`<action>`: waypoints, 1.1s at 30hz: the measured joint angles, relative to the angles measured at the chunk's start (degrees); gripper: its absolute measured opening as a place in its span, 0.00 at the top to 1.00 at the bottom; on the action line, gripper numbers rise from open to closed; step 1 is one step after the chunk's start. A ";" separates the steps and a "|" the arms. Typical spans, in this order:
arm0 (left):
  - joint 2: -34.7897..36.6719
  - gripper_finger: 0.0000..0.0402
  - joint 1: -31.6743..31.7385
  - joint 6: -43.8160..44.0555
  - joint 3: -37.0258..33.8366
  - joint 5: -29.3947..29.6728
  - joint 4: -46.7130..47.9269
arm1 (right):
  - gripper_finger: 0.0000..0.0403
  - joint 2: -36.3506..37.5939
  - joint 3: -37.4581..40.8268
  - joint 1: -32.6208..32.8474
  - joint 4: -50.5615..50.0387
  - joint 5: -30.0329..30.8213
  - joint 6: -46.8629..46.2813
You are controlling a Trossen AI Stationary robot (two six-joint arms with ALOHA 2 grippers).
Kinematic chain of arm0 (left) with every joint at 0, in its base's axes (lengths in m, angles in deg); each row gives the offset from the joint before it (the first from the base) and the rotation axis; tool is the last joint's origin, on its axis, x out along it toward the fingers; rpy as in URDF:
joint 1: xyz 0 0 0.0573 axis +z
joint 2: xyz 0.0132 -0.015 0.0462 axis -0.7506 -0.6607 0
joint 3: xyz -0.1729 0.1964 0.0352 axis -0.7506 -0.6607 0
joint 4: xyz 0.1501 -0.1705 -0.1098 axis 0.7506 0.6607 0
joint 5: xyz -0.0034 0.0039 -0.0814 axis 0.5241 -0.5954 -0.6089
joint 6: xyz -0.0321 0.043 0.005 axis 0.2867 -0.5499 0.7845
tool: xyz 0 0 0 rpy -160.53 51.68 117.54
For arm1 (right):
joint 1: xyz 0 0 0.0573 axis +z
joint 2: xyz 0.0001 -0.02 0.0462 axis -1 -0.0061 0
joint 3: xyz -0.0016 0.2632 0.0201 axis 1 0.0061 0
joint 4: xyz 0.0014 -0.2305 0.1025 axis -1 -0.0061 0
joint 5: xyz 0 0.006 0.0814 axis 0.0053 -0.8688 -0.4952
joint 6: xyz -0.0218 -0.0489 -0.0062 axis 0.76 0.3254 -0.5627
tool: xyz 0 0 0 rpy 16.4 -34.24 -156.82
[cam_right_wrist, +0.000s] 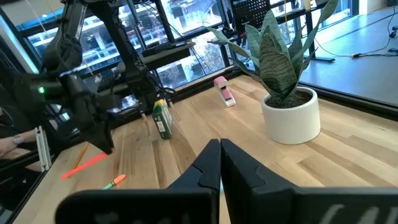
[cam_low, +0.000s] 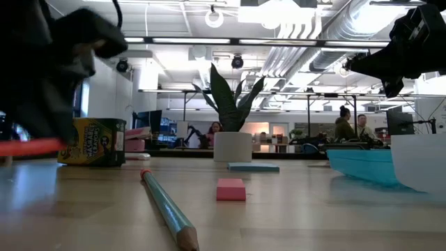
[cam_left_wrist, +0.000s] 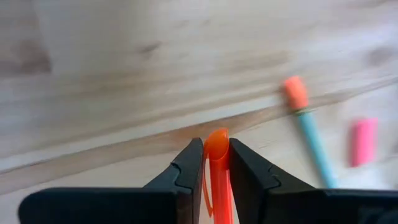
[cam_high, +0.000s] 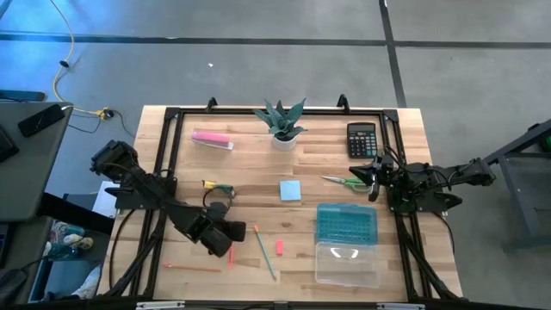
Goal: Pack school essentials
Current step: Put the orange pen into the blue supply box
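Observation:
My left gripper (cam_high: pixel 231 244) is near the table's near-left part, shut on an orange-red pen (cam_left_wrist: pixel 216 180). An orange pencil (cam_high: pixel 194 268) lies near the front edge. A greenish pencil with an orange end (cam_high: pixel 265 254) and a small pink-red piece (cam_high: pixel 279 248) lie just right of the left gripper. The light blue notepad (cam_high: pixel 290 190) lies flat mid-table. My right gripper (cam_high: pixel 374 181) is shut, well above the green-handled scissors (cam_high: pixel 343 182), touching nothing I can see. My left gripper pinches the orange-red pen between its two fingers (cam_left_wrist: pixel 186 171), close to the pen's rounded clip end (cam_left_wrist: pixel 216 140), which pokes out just past the fingertips. The pen runs across the fingers. In the low view the pen (cam_low: pixel 28 146) sits above the tabletop.
An open blue case (cam_high: pixel 346 224) with its clear lid (cam_high: pixel 346 263) lies right of centre, near the front. A potted plant (cam_high: pixel 281 120), a pink bar (cam_high: pixel 212 139) and a black calculator (cam_high: pixel 362 139) stand along the far side. A crayon box (cam_high: pixel 219 187) lies by the left arm.

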 joint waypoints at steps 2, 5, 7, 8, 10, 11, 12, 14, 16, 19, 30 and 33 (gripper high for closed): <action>1.35 0.87 0.99 -1.36 0.06 1.54 -0.81 | 1.00 -0.01 0.00 0.00 -0.01 0.00 -0.01; 3.61 0.87 2.41 -4.30 0.02 4.36 -2.69 | 1.00 -0.01 0.00 0.01 0.00 0.00 0.00; 4.69 0.87 3.46 -6.91 0.04 6.39 -4.69 | 1.00 -0.01 0.00 0.01 -0.07 0.00 -0.01; 5.13 0.87 4.04 -8.31 0.02 7.28 -5.86 | 1.00 -0.01 0.00 0.01 -0.13 0.00 -0.01; 5.78 0.87 5.31 -11.56 0.02 8.62 -9.21 | 1.00 -0.01 0.00 0.01 -0.26 0.00 -0.01; 5.99 0.87 5.98 -13.36 0.02 9.14 -10.64 | 1.00 -0.01 0.00 0.01 -0.31 0.00 0.00; 6.03 0.87 6.65 -15.05 0.02 9.49 -12.36 | 1.00 -0.01 0.00 0.01 -0.39 0.00 0.00; 6.00 0.87 8.09 -18.53 0.02 9.60 -15.93 | 1.00 -0.01 0.00 0.00 -0.47 0.00 0.00; 6.00 0.87 9.40 -22.26 0.02 9.60 -19.94 | 1.00 -0.01 0.00 0.01 -0.48 0.00 -0.01; 6.00 0.87 11.29 -27.44 0.02 9.53 -25.44 | 1.00 -0.01 0.00 -0.01 -0.65 0.00 -0.01; 6.00 0.87 17.41 -41.52 0.02 6.23 -40.61 | 1.00 -0.01 0.00 0.01 -0.88 0.00 0.13; 6.00 0.87 18.58 -45.46 0.02 4.04 -43.96 | 1.00 -0.01 0.00 -0.01 0.03 2.02 -5.14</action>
